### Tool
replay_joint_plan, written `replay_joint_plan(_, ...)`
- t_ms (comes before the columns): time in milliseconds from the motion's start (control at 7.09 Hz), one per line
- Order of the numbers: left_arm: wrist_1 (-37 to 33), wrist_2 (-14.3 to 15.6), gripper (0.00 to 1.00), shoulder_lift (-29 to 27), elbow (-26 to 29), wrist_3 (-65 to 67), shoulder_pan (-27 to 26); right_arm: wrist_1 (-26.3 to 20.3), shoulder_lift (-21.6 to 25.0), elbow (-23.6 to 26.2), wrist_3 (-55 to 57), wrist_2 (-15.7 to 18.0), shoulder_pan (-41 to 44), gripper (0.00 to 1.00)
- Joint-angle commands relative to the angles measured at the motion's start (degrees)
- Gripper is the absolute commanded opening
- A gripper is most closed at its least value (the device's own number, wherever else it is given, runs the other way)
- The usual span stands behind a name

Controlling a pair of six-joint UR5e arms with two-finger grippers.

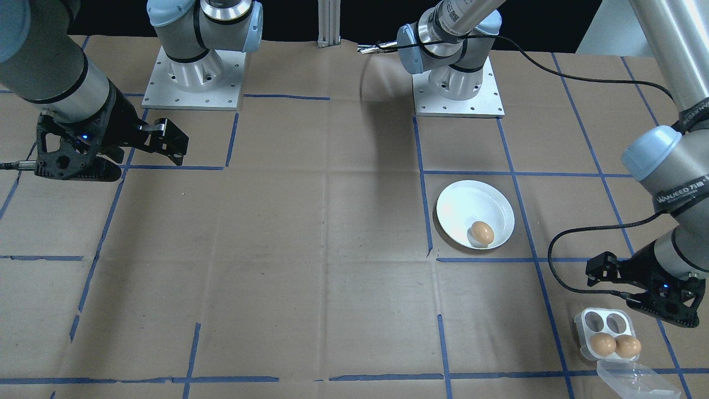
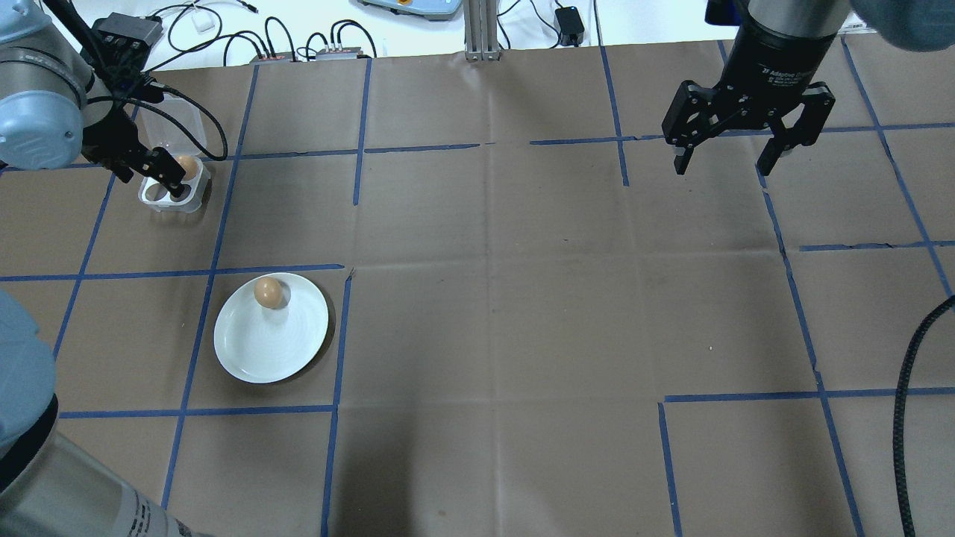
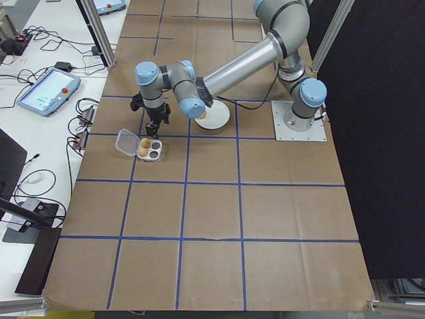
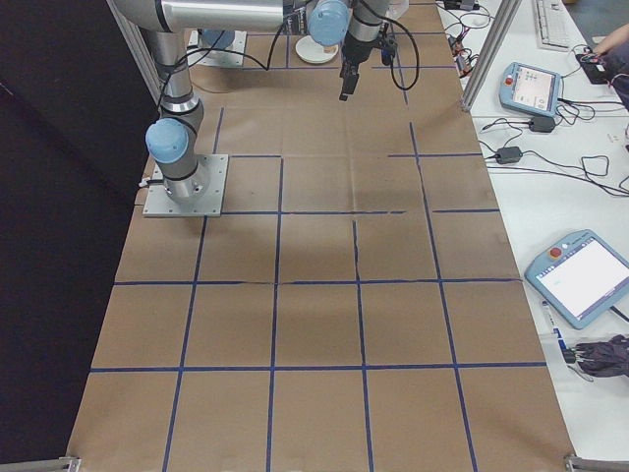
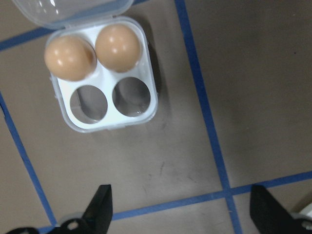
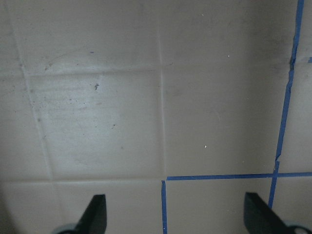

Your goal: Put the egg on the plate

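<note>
Brown paper with blue tape lines covers the counter (image 2: 485, 298). Right of centre in the front view, the white plate (image 1: 460, 202) already carries one egg (image 1: 482, 233). At lower right the left gripper (image 5: 178, 207) hangs over the egg tray (image 5: 105, 80), jaws released and empty; I'd say another pick comes next, onto either remaining egg. The right gripper (image 2: 750, 145) idles, spread wide.
</note>
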State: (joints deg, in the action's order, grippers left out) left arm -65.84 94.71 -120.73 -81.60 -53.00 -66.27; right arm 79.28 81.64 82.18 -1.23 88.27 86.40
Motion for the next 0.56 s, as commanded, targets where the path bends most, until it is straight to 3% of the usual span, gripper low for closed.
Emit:
replay_joint_plan(0, 0.54, 0.03, 1.0, -5.64, 6.43, -17.14, 0.52, 0.0, 0.01, 0.0, 0.0, -0.03, 0.0, 1.0)
replay_joint_plan(423, 0.71, -0.58, 1.0, -9.87, 11.46, -28.02, 1.22, 0.0, 0.01, 0.0, 0.0, -0.03, 0.0, 1.0)
